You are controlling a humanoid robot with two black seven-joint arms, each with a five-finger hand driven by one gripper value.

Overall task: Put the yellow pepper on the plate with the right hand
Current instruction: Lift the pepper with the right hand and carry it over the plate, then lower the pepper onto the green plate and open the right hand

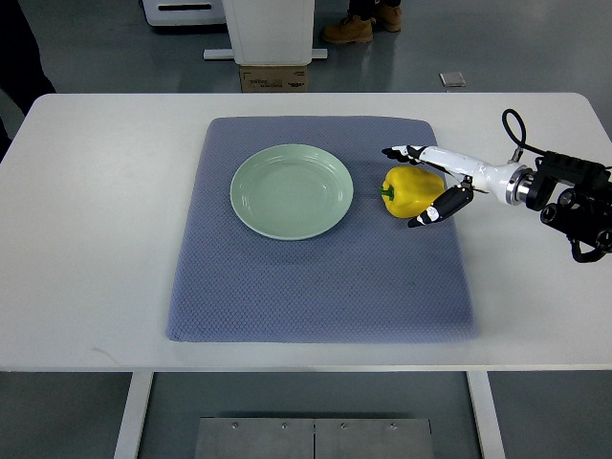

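Observation:
A yellow pepper with a green stem lies on the blue-grey mat, just right of the pale green plate. The plate holds nothing. My right hand reaches in from the right edge and brackets the pepper: one finger runs along its far side, the thumb along its near side. The fingers are spread and I cannot see them pressing the pepper. The pepper rests on the mat. The left arm is out of view.
The mat covers the middle of a white table. Beyond the far edge stand a white pedestal with a cardboard box, and a person's brown boots on the floor.

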